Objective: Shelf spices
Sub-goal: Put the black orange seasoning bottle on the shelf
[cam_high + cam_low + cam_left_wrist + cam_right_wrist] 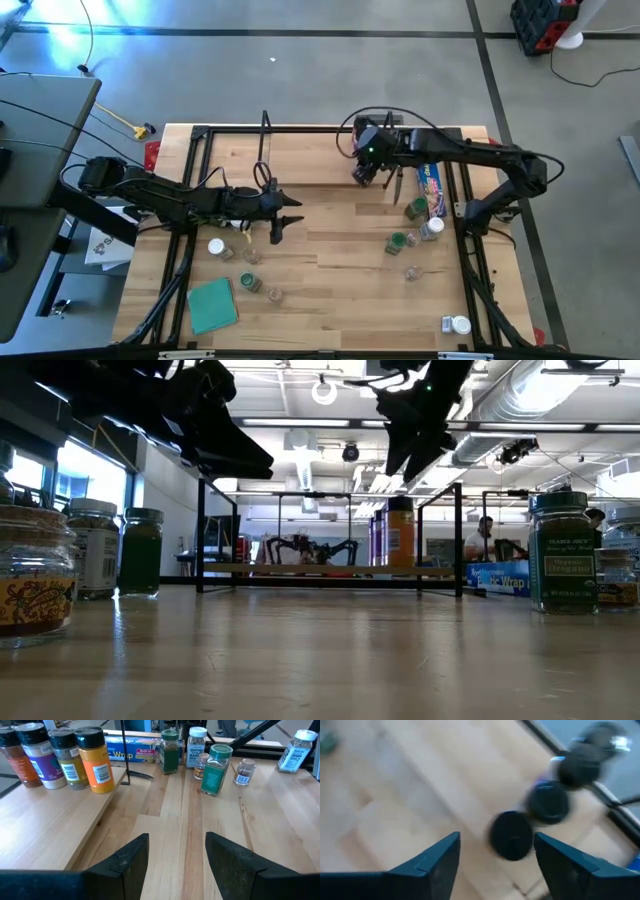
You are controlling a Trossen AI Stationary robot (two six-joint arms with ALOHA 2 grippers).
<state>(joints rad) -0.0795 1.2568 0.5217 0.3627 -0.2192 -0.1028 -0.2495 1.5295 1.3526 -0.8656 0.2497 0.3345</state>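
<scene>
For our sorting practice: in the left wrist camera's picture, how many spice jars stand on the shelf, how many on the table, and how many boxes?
Shelf jars, black lids: 4
Table jars: 6
Blue wrap box: 1
Total: 11

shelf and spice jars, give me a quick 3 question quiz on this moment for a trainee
1. True or false: the right gripper hangs open above the black-lidded jars on the shelf.
2. Which jar stands at the end of the shelf row nearest the open table? A) the orange jar B) a green-lidded jar C) a white-lidded jar
3. Fill in: the left gripper is open and holds ____.

Key: 1 true; 2 A; 3 nothing
</scene>
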